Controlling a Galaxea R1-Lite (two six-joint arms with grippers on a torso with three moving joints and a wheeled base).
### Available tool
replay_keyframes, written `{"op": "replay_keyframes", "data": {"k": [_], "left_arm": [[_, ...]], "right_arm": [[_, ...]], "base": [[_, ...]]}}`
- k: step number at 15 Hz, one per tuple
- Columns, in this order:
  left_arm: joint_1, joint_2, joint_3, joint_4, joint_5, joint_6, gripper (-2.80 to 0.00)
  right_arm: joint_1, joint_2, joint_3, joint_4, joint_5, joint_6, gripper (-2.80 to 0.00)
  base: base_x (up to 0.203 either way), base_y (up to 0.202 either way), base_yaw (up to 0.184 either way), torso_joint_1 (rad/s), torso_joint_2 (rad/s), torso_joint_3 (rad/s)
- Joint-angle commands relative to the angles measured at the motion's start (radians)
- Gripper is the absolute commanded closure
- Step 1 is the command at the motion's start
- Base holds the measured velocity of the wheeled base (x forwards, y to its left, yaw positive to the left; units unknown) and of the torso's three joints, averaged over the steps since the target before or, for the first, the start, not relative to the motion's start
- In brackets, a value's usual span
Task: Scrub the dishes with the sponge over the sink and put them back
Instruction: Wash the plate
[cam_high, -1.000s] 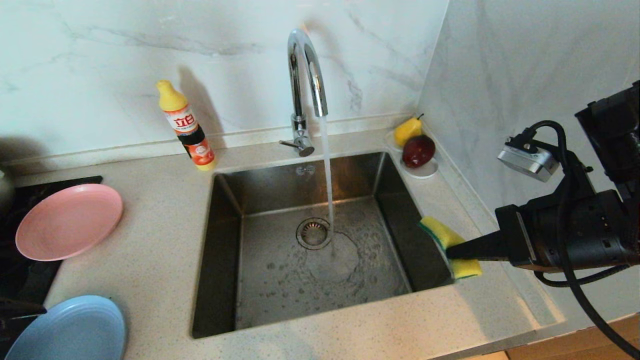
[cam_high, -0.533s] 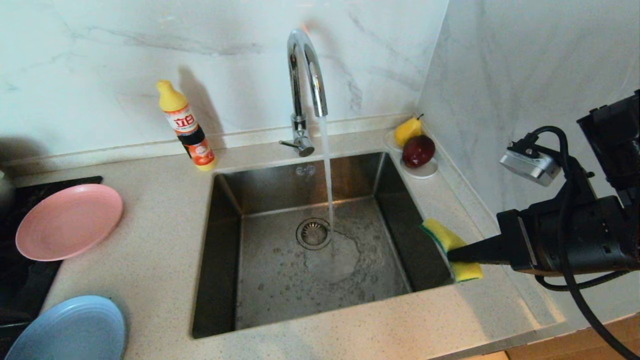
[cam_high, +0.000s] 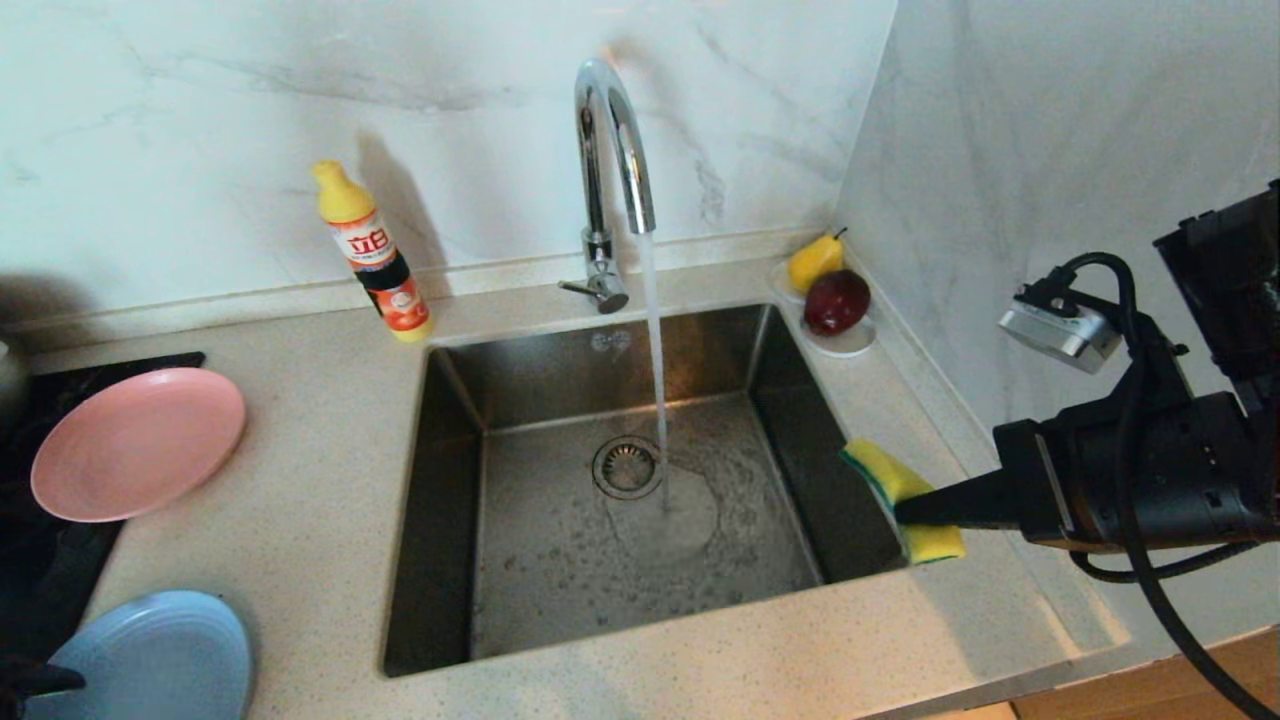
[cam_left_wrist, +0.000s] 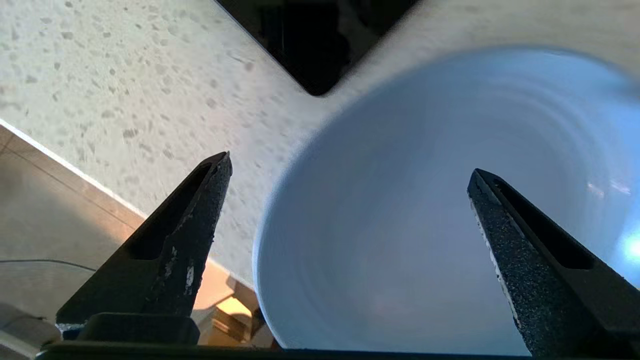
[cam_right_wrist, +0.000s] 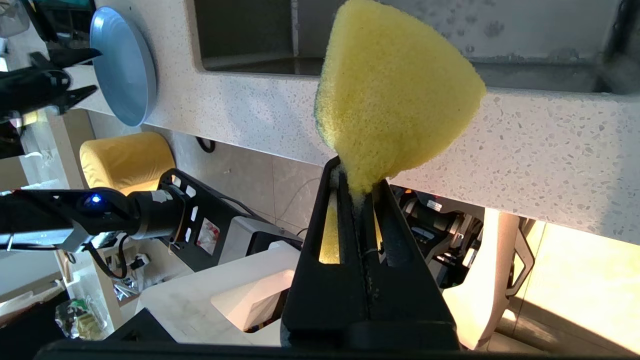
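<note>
Left wrist view shows the left end effector (cam_left_wrist: 350, 165) spread wide over the light-blue plate (cam_left_wrist: 430, 210) at the desk (cam_left_wrist: 125, 90) edge, so a shallow bite could slide it off, while the right end effector (cam_right_wrist: 357, 182) pinches the sponge (cam_right_wrist: 395, 95).

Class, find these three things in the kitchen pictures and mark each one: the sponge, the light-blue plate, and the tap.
sponge (cam_right_wrist: 395, 100), right wrist view, on its broad yellow face.
light-blue plate (cam_left_wrist: 425, 200), left wrist view, on its inner surface.
tap (cam_high: 605, 110), head view, on the chrome arch.
</note>
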Motion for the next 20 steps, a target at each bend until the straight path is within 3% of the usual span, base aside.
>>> {"op": "replay_keyframes", "data": {"k": [1,4,14,20], "left_arm": [[0.000,0.043,0.023,-0.014,-0.006,-0.005,-2.80],[0.000,0.041,0.023,-0.008,-0.017,-0.011,-2.80],[0.000,0.054,0.049,-0.020,-0.184,-0.017,-2.80],[0.000,0.085,0.044,-0.023,-0.189,-0.015,-2.80]], "right_arm": [[0.001,0.005,0.000,0.002,0.002,0.003,0.00],[-0.001,0.008,0.003,0.002,0.003,0.003,0.00],[-0.001,0.002,0.010,0.002,0.003,0.003,0.00],[-0.001,0.000,0.024,0.002,0.003,0.003,0.00]], "base": [[0.000,0.000,0.000,0.000,0.00,0.000],[0.000,0.000,0.000,0.000,0.00,0.000],[0.000,0.000,0.000,0.000,0.00,0.000],[0.000,0.000,0.000,0.000,0.00,0.000]]}}
